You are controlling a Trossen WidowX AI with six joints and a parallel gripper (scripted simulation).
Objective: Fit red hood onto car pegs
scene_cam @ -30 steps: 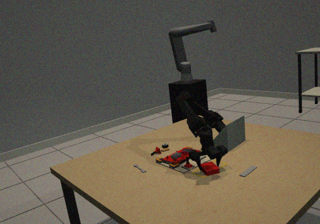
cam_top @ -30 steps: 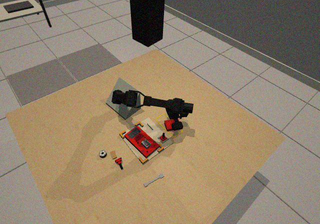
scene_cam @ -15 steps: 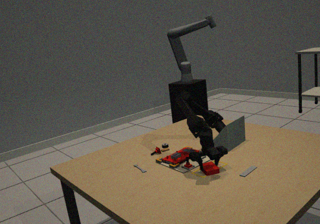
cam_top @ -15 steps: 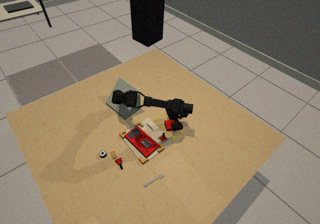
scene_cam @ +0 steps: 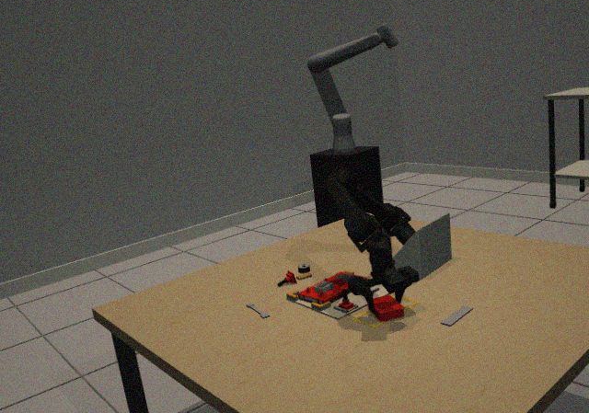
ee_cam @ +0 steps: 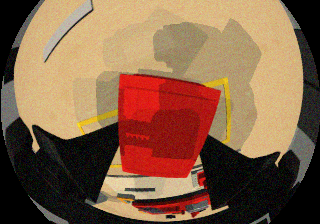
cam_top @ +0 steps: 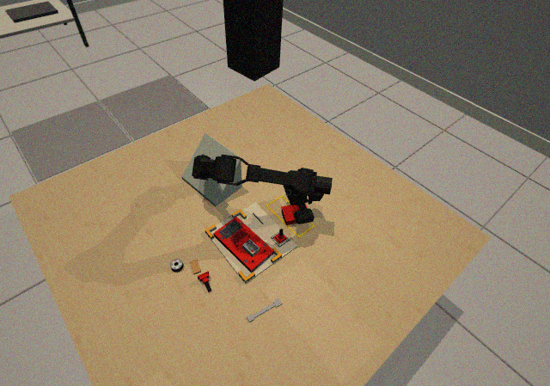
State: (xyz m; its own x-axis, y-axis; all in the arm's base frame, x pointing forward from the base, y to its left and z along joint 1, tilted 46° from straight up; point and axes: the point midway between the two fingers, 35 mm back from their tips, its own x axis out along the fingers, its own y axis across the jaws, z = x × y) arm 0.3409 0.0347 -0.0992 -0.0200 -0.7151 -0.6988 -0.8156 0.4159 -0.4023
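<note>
The red hood (cam_top: pixel 290 214) (scene_cam: pixel 388 307) (ee_cam: pixel 160 119) is upright, flat roof up, over the yellow outline (cam_top: pixel 306 231) (ee_cam: pixel 228 109). My gripper (scene_cam: pixel 386 304) (ee_cam: pixel 162 132) is shut on the hood, one finger at each side. Whether the hood touches the table or hangs just above it, I cannot tell. The red chassis (cam_top: pixel 233 240) (scene_cam: pixel 311 294) sits in the jig (cam_top: pixel 246 276) between orange corner brackets, with the grey engine block (cam_top: pixel 251 247) (scene_cam: pixel 325 286) on its deck. The pegs are too small to make out clearly. The hood's corner holes are not visible.
A red piece with a black post (cam_top: pixel 280 237) (scene_cam: pixel 346 305) stands between chassis and hood. A grey angled panel (cam_top: pixel 213 191) (scene_cam: pixel 435 246) stands behind. A wheel (cam_top: pixel 176 263), another red piece (cam_top: pixel 204 278), a wrench (cam_top: pixel 264 310) and a grey bar (scene_cam: pixel 456 315) (ee_cam: pixel 67 29) lie around.
</note>
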